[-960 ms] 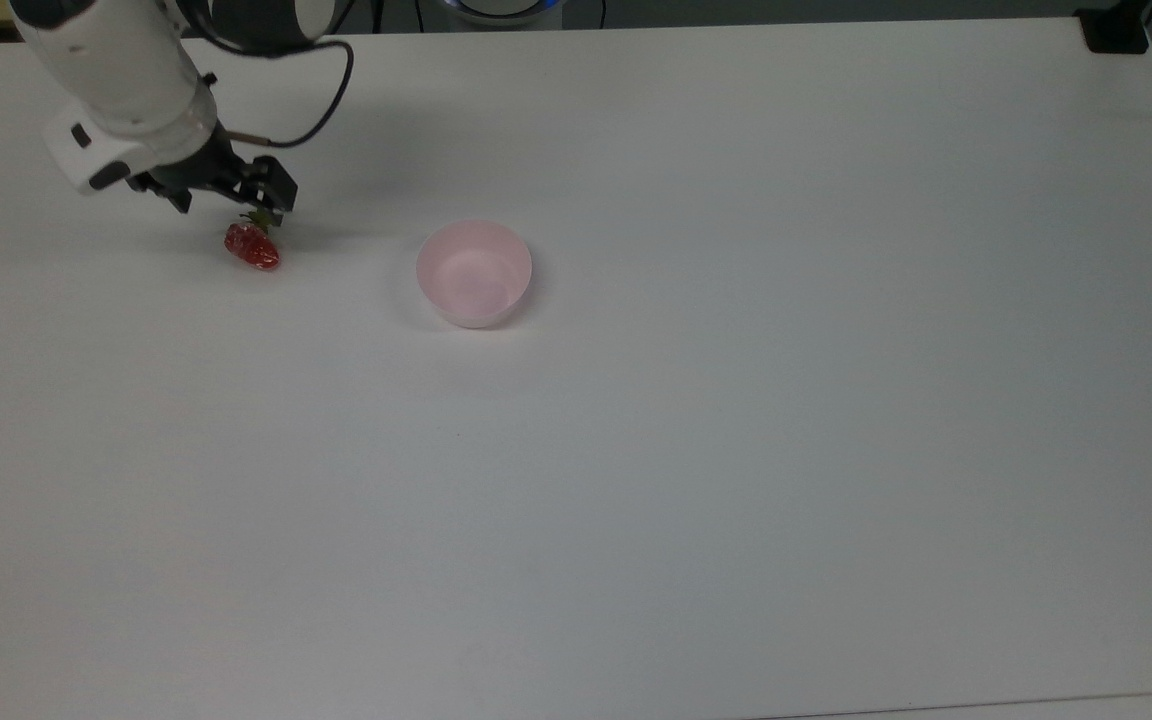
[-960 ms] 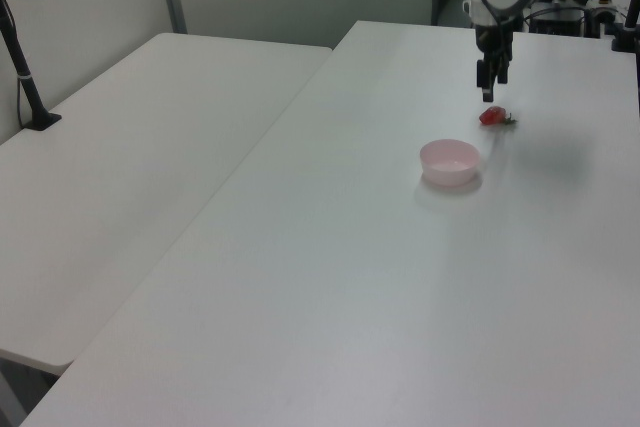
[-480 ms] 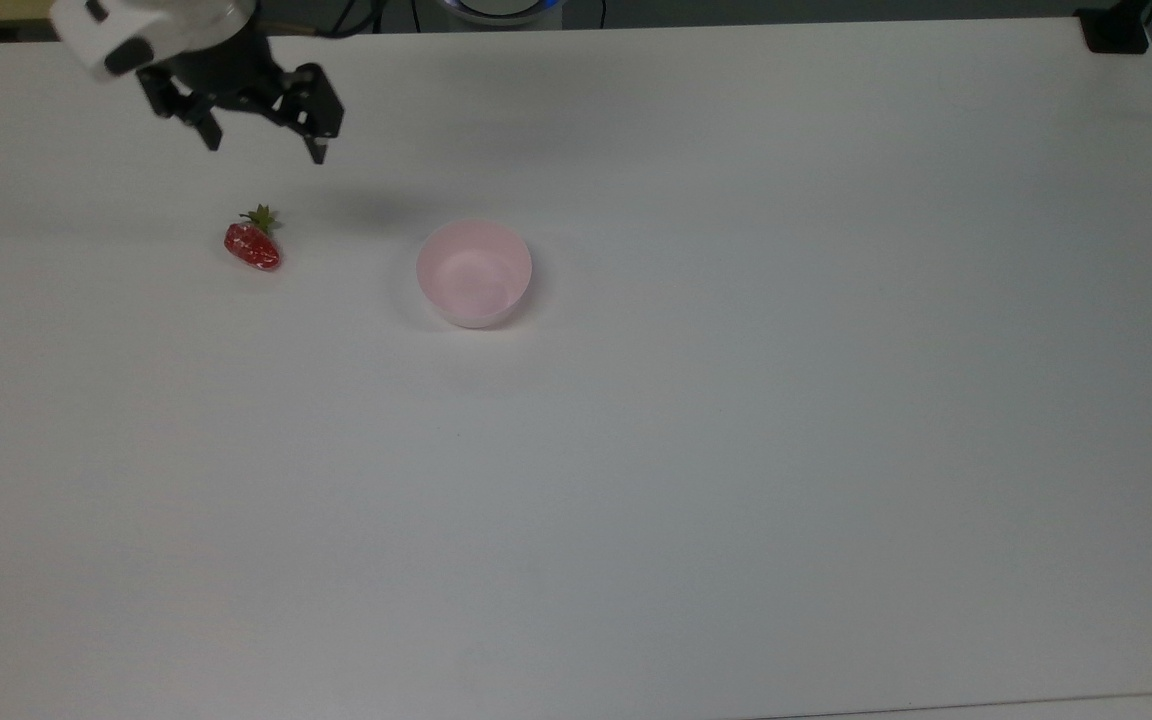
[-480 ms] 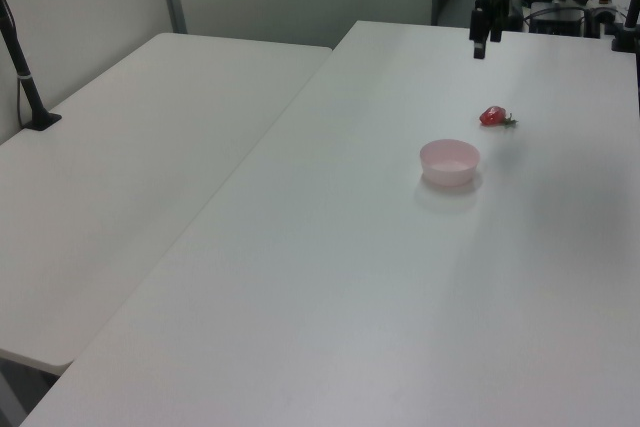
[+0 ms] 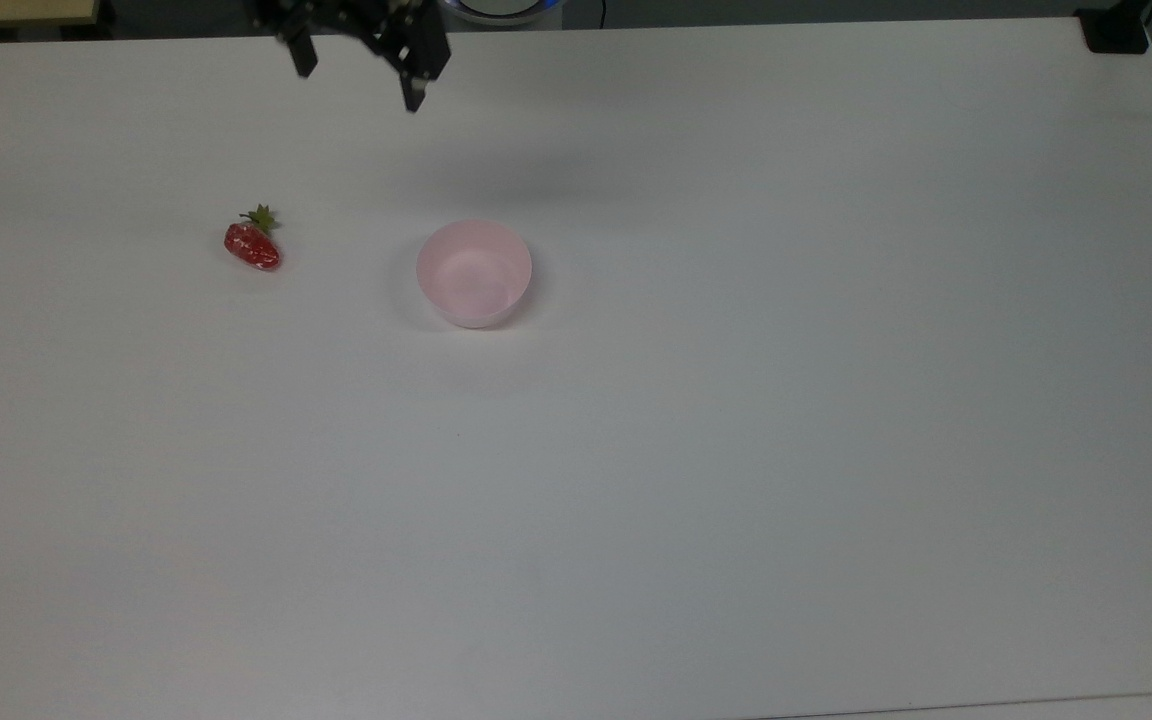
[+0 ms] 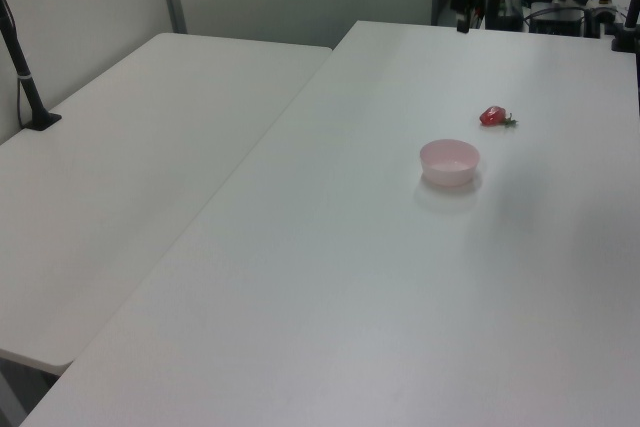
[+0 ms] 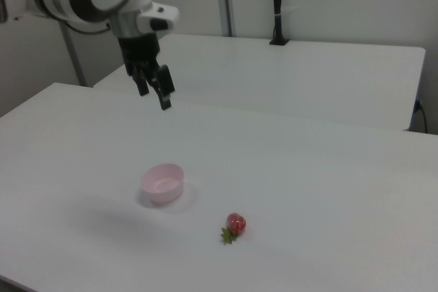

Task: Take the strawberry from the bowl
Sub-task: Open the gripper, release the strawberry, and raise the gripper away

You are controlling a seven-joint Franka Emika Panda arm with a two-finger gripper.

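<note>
The red strawberry (image 5: 252, 245) with its green cap lies on the white table, well to the top view's left of the pale pink bowl (image 5: 474, 272). The same berry (image 6: 492, 116) (image 7: 235, 225) rests on the table surface in the left view and the right view. The bowl (image 6: 449, 161) (image 7: 163, 182) stands upright with nothing in it. My gripper (image 5: 356, 72) (image 7: 154, 92) hangs open and empty high above the table's far edge, far from both. It also shows at the top of the left view (image 6: 464, 17).
The white table (image 5: 736, 450) spreads wide around the bowl. A second white table (image 6: 130, 167) adjoins it. A black clamp (image 5: 1114, 30) sits on the top view's far right corner, and a black post (image 6: 25, 72) stands on the second table.
My gripper has risen off the strawberry and swung away toward the top view's upper middle, open and empty. The strawberry and the bowl have stayed in place.
</note>
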